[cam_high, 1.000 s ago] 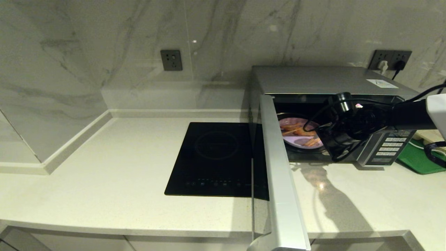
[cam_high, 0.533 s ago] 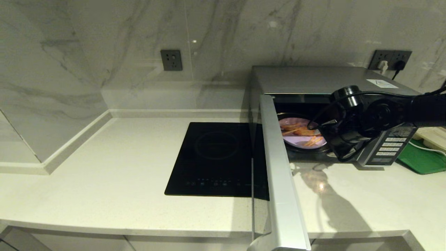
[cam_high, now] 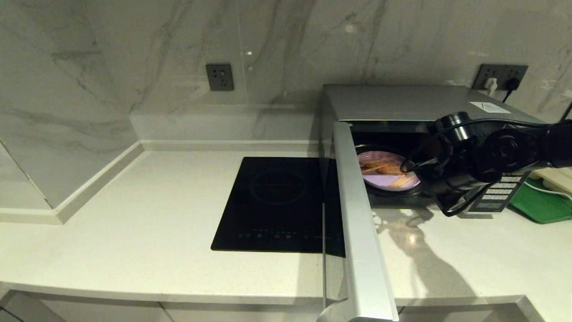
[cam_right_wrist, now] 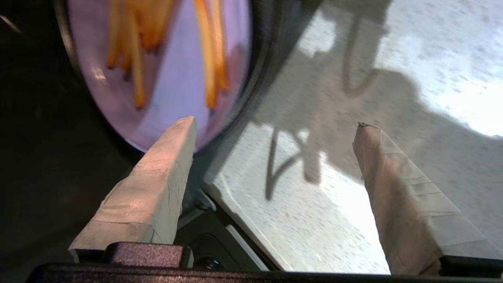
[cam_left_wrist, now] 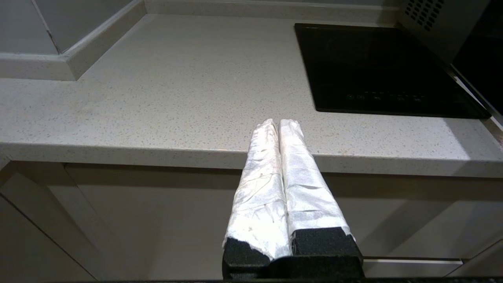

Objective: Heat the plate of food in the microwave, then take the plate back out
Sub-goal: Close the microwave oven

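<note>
- The plate of fries [cam_high: 388,177] sits inside the microwave [cam_high: 415,105], near its front edge, door open.
- The right gripper [cam_right_wrist: 275,129], fingers spread and empty, is at the cavity's front edge; it may push the plate deeper.
- The left gripper [cam_left_wrist: 278,129], fingers together and empty, hangs before the countertop's [cam_high: 134,214] front edge.

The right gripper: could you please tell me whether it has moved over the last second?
Yes. Measured against the microwave keypad, the right gripper has drawn back toward the robot's right, uncovering more of the plate of food, which stays inside.

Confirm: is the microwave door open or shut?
Open: the door swings out over the counter, exposing the plate of food inside the microwave.
</note>
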